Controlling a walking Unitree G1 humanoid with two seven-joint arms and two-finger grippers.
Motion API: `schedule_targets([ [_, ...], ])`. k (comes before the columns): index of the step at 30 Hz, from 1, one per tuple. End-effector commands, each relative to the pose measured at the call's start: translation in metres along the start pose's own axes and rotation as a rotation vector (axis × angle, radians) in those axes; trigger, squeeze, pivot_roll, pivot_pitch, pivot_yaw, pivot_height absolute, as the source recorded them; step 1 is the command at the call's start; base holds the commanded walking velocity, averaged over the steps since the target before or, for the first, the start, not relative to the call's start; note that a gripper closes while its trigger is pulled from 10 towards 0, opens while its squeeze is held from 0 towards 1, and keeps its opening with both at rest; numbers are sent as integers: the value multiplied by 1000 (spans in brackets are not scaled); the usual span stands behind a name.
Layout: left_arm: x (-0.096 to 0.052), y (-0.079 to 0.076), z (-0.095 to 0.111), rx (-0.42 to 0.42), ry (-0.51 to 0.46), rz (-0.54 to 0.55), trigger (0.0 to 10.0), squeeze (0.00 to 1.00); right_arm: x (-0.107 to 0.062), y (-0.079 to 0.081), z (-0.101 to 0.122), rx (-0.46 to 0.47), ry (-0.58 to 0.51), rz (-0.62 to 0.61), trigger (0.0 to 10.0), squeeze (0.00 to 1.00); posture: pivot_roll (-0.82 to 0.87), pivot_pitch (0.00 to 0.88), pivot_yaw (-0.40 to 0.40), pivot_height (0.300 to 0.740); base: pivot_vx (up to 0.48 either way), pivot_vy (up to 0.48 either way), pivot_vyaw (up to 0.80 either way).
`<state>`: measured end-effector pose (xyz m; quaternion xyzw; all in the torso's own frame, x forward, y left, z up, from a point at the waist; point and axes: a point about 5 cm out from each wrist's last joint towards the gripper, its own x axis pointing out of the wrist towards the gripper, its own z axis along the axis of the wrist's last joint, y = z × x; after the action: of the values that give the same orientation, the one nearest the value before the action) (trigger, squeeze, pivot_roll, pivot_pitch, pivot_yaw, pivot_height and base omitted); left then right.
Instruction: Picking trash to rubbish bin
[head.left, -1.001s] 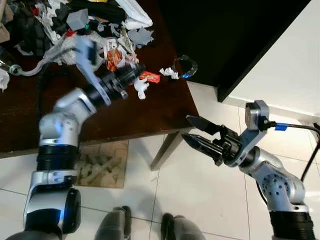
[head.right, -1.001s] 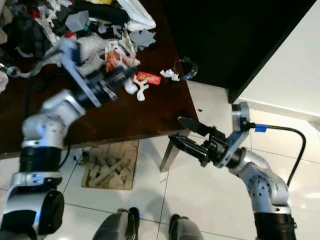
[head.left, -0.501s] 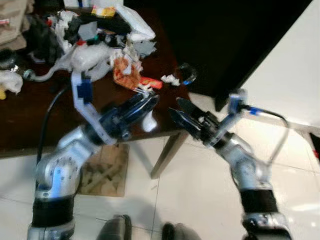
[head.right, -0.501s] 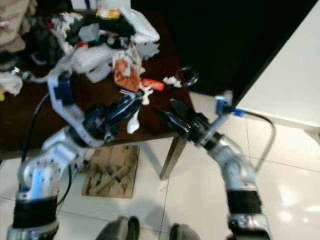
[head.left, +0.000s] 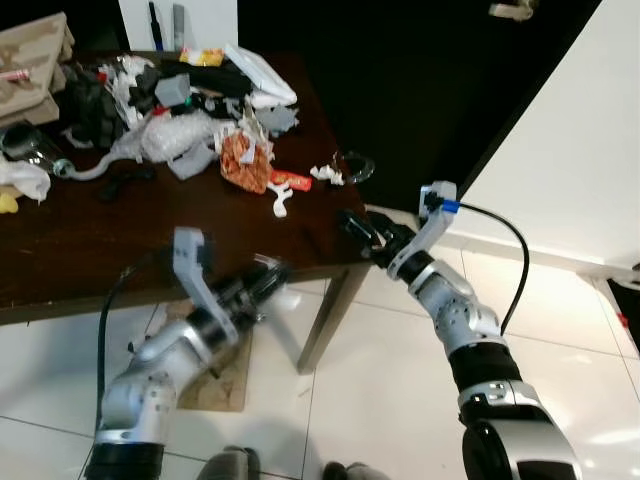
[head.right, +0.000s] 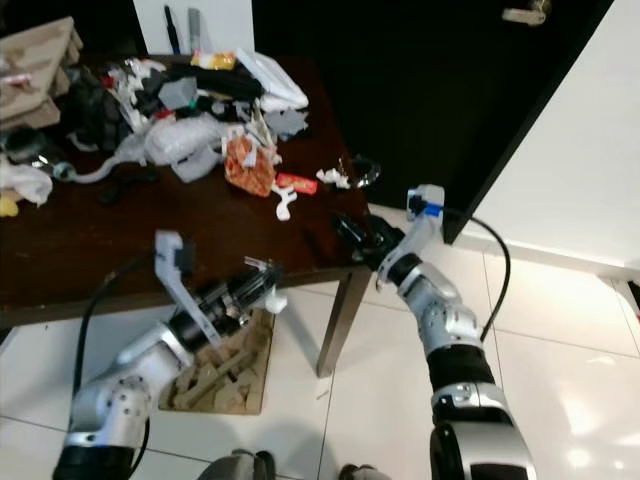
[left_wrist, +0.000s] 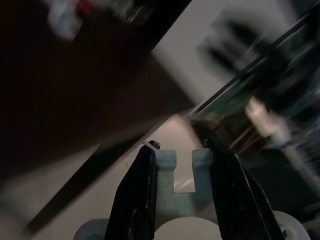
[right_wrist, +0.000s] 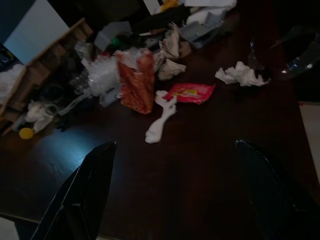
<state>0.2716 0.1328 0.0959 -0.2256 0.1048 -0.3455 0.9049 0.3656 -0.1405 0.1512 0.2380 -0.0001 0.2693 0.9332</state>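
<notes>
Left eye view, lower left: the left gripper (head.left: 275, 285) is held a little higher than the dark brown wooden table (head.left: 120, 250), fingers clamped on a white moulded scrap (left_wrist: 182, 172), presumably for carrying to a bin. At frame centre, the right gripper (head.left: 358, 228) is held at the table's edge, fingers spread wide, apparently for the next pick. Beyond lie a red wrapper (right_wrist: 191, 92), a crumpled white tissue (right_wrist: 241, 75) and a trash heap (head.left: 190, 100).
</notes>
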Motion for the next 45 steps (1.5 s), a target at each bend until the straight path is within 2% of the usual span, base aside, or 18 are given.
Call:
schedule_targets([
  [1, -11, 15, -31, 35, 133, 98, 10000, 0, -1, -1, -3, -12, -1, -3, 10000, 0, 211, 94, -79, 740, 0, 0, 0],
  [4, -15, 19, -38, 49, 164, 123, 10000, 0, 0, 0, -4, -5, -7, 2, 10000, 0, 211, 94, -79, 740, 0, 0, 0],
  [5, -24, 29, -55, 54, 226, 187, 10000, 0, 1, 7, -5, 23, -29, 70, 10000, 0, 215, 94, -77, 740, 0, 0, 0],
  [6, -28, 33, -61, 58, 251, 211, 10000, 0, 1, 8, -5, 29, -34, 87, 10000, 0, 215, 94, -77, 740, 0, 0, 0],
  [7, -28, 33, -61, 58, 251, 211, 10000, 0, 1, 8, -5, 29, -34, 87, 10000, 0, 215, 94, -77, 740, 0, 0, 0],
  [8, -36, 39, -72, 68, 298, 261, 10000, 0, 2, 10, -6, 14, -27, 88, 10000, 0, 217, 98, -77, 740, 0, 0, 744],
  [13, -57, 57, -97, 89, 395, 392, 10000, 0, 6, 11, -10, -6, -12, 77, 10000, 0, 219, 98, -75, 740, 0, 0, 744],
  [15, -79, 70, -113, 82, 455, 515, 10000, 0, 7, 11, -14, -21, 0, 54, 10000, 0, 226, 102, -76, 740, 0, 0, 744],
  [16, -79, 70, -113, 82, 455, 515, 10000, 0, 7, 11, -14, -21, 0, 54, 10000, 0, 226, 102, -76, 740, 0, 0, 744],
  [18, -108, 83, -129, 32, 493, 684, 10000, 0, 10, 13, -21, -56, 30, 34, 10000, 0, 231, 107, -76, 740, 0, 0, 744],
  [21, -137, 90, -141, -55, 492, 849, 10000, 0, 13, 16, -27, -79, 56, 25, 10000, 0, 245, 114, -81, 740, 0, 0, 744],
  [22, -137, 90, -141, -55, 492, 849, 10000, 0, 13, 16, -27, -79, 56, 25, 10000, 0, 245, 114, -81, 740, 0, 0, 744],
  [26, -163, 91, -153, -145, 484, 976, 10000, 0, 17, 20, -33, -117, 84, 17, 10000, 0, 249, 118, -81, 740, 0, 0, 745],
  [29, -173, 89, -160, -179, 481, 1026, 10000, 0, 19, 22, -36, -133, 92, 14, 10000, 0, 254, 117, -82, 740, 0, 0, 750],
  [32, -187, 82, -175, -226, 514, 1091, 10000, 0, 21, 24, -38, -132, 95, 13, 10000, 0, 255, 113, -81, 740, 0, 0, 750],
  [36, -193, 78, -181, -245, 529, 1111, 10000, 0, 21, 24, -39, -136, 96, 11, 10000, 0, 257, 113, -80, 740, 0, 0, 750],
  [40, -204, 66, -198, -274, 600, 1137, 10000, 0, 20, 23, -41, -146, 100, 1, 10000, 0, 254, 117, -76, 740, 0, 0, 748],
  [45, -209, 61, -204, -288, 622, 1149, 10000, 0, 20, 23, -42, -150, 101, -4, 10000, 0, 249, 120, -74, 740, 0, 0, 746],
])
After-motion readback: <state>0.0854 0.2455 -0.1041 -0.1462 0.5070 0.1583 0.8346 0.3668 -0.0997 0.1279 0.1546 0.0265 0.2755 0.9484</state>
